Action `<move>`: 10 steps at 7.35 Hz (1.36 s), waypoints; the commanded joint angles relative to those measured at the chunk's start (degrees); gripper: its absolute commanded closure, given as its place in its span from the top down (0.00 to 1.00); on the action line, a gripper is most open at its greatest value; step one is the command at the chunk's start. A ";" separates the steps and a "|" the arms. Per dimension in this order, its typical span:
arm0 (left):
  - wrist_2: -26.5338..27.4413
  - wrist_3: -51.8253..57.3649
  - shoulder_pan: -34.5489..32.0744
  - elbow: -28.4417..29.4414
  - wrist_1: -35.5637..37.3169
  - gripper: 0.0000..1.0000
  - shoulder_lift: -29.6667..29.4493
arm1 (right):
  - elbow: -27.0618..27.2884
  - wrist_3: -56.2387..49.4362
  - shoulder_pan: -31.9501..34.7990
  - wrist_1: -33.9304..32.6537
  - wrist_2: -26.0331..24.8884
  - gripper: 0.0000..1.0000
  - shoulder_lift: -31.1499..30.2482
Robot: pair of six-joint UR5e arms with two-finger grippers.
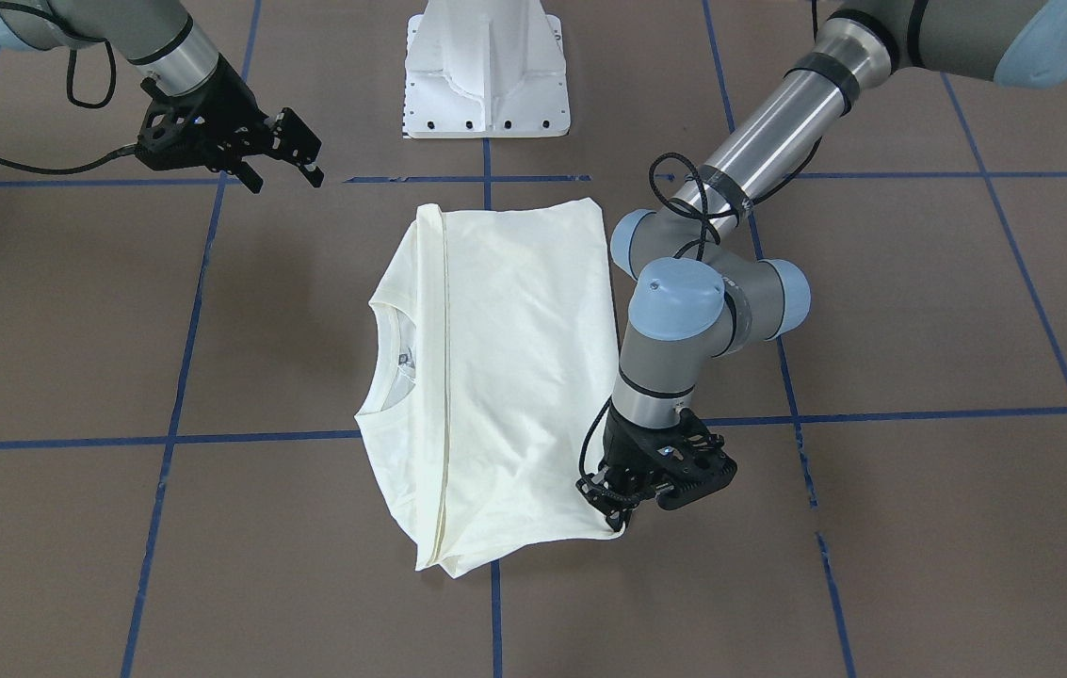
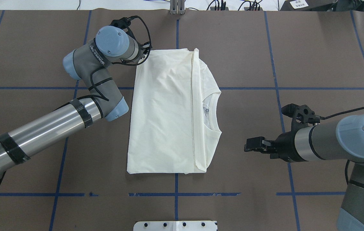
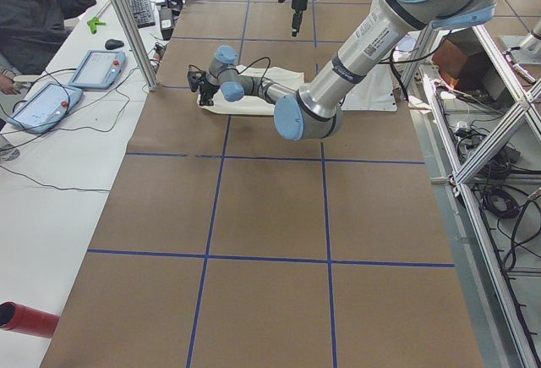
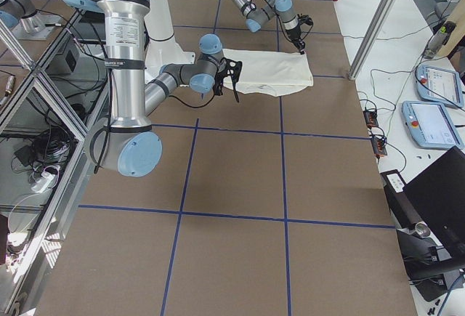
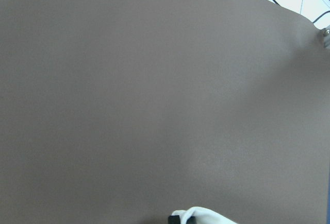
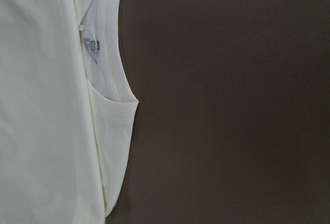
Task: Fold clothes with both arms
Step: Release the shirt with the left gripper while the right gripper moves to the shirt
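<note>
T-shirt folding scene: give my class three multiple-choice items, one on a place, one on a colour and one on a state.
1. Where on the T-shirt is the left pincer?
A. at the neckline
B. at its middle
C. at a corner

2. What colour are the tape lines on the table?
A. red
B. blue
C. yellow

3. In what state is the right pincer?
A. open, holding nothing
B. shut on a sleeve
C. shut on the collar

Key:
1 C: the front-facing view shows it down at the shirt's corner nearest that camera.
2 B: the grid lines are blue in every exterior view.
3 A: its jaws stand apart over bare table, clear of the shirt.
</note>
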 commanded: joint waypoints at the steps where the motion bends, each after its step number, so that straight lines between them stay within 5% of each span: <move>1: 0.62 0.81 -0.42 -0.12 -1.00 1.00 -0.11 | -0.33 -0.14 0.05 -0.01 -0.78 1.00 0.05; 4: -5.78 6.69 -2.18 -6.67 8.69 1.00 1.28 | -1.56 -0.49 0.40 -0.80 -1.57 1.00 1.02; 8: -10.41 11.18 -1.74 -34.62 23.07 1.00 14.62 | -7.52 -6.98 -2.39 -28.77 -5.85 1.00 21.88; 10: -11.68 11.19 -1.39 -41.32 24.05 1.00 18.59 | -14.09 -11.46 -7.05 -32.60 -10.70 1.00 29.28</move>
